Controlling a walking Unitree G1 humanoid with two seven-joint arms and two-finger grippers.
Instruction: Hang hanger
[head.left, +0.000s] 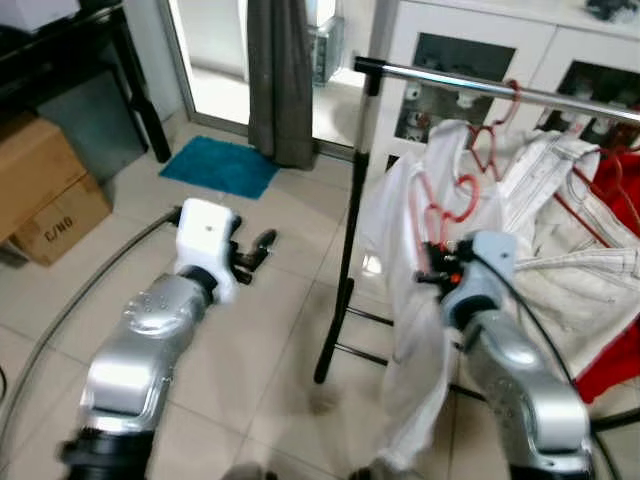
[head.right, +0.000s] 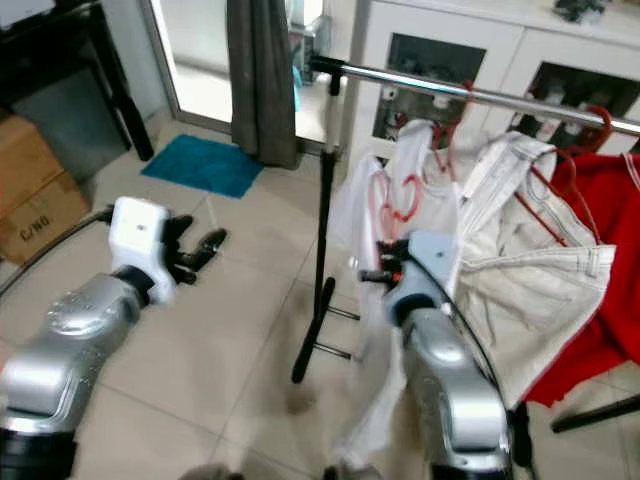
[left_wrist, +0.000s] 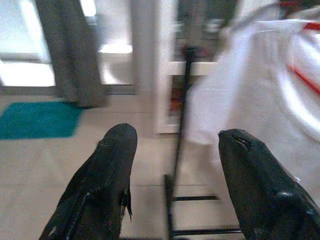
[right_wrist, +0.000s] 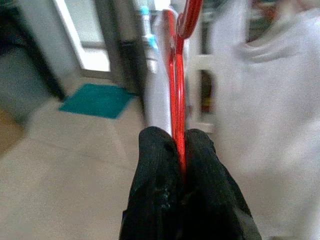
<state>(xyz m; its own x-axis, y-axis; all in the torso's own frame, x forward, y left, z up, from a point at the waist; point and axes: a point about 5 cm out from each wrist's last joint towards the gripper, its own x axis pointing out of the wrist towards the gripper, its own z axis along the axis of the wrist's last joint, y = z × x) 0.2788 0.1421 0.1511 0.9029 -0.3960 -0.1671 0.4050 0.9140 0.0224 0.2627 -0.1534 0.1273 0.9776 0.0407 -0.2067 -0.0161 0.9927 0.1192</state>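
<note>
— Pale floor tiles (head.left: 270, 350) run under everything. What sits furthest left?

— A cardboard box (head.left: 45, 190) beside a dark stand, then a teal mat (head.left: 220, 165) in front of a grey curtain (head.left: 280, 80) by the bright doorway.

— And the arms?

— The left gripper (head.left: 262, 245) hangs over bare floor, well apart from the clothes; in its wrist view its two black fingers (left_wrist: 107, 185) stand wide apart with nothing between them.

— Moving right?

— A black upright post (head.left: 350, 230) carries a chrome rail (head.left: 470, 85), with a white cabinet (head.left: 470, 40) behind. A white shirt (head.left: 405, 300) droops from the post's side down towards the floor.

— Where is the hanger?

— The red hanger (head.left: 440, 205) is inside that white shirt, rising straight up from the right gripper (head.left: 432, 262), its hook below the rail and not on it (as far as the blur allows). The right wrist view shows the fingers (right_wrist: 155, 180) pressed together with the red wire (right_wrist: 176, 75) pinched between them.

— Further right?

— Another red hanger (head.left: 490, 140) already hooked on the rail, holding a cream jacket (head.left: 570, 230), and a red garment (head.left: 615, 290) at the far edge.
</note>
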